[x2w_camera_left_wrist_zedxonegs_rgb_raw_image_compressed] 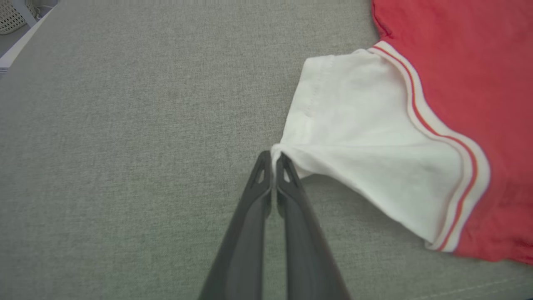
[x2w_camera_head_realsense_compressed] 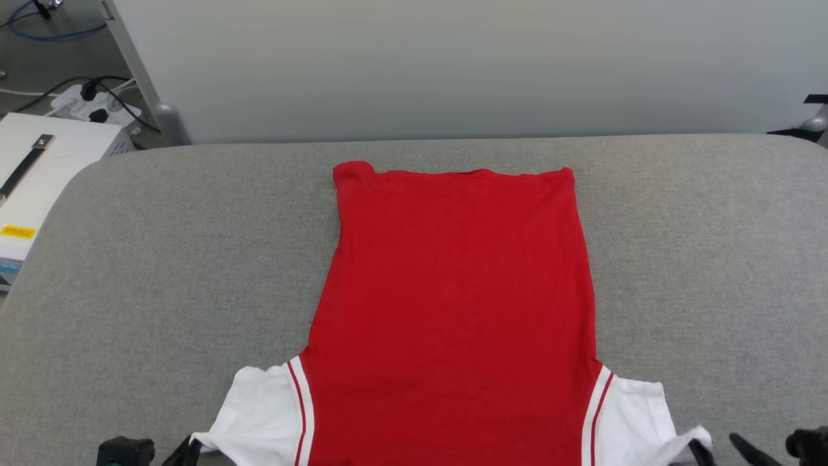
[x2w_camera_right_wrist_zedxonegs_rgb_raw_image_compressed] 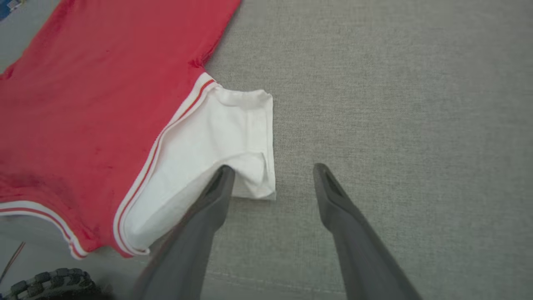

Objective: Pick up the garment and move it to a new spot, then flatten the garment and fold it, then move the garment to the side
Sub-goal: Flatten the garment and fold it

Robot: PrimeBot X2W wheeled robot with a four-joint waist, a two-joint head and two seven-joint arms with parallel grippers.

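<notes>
The garment (x2w_camera_head_realsense_compressed: 453,291) lies flat on the grey padded table (x2w_camera_head_realsense_compressed: 162,259), plain red side up, with its hem far from me and its white sleeves near me. My left gripper (x2w_camera_head_realsense_compressed: 184,453) (x2w_camera_left_wrist_zedxonegs_rgb_raw_image_compressed: 272,157) is shut on the corner of the left white sleeve (x2w_camera_left_wrist_zedxonegs_rgb_raw_image_compressed: 366,125), pulling it to a point. My right gripper (x2w_camera_head_realsense_compressed: 721,448) (x2w_camera_right_wrist_zedxonegs_rgb_raw_image_compressed: 273,168) stands open at the right white sleeve (x2w_camera_right_wrist_zedxonegs_rgb_raw_image_compressed: 216,141). That sleeve's outer corner lies loose on the table between the fingers, beside the left fingertip (x2w_camera_right_wrist_zedxonegs_rgb_raw_image_compressed: 225,175).
A white box (x2w_camera_head_realsense_compressed: 32,175) and a power strip with cables (x2w_camera_head_realsense_compressed: 90,103) sit off the table's far left corner. A pale wall (x2w_camera_head_realsense_compressed: 453,65) runs behind the table. Bare grey cloth spreads on both sides of the garment.
</notes>
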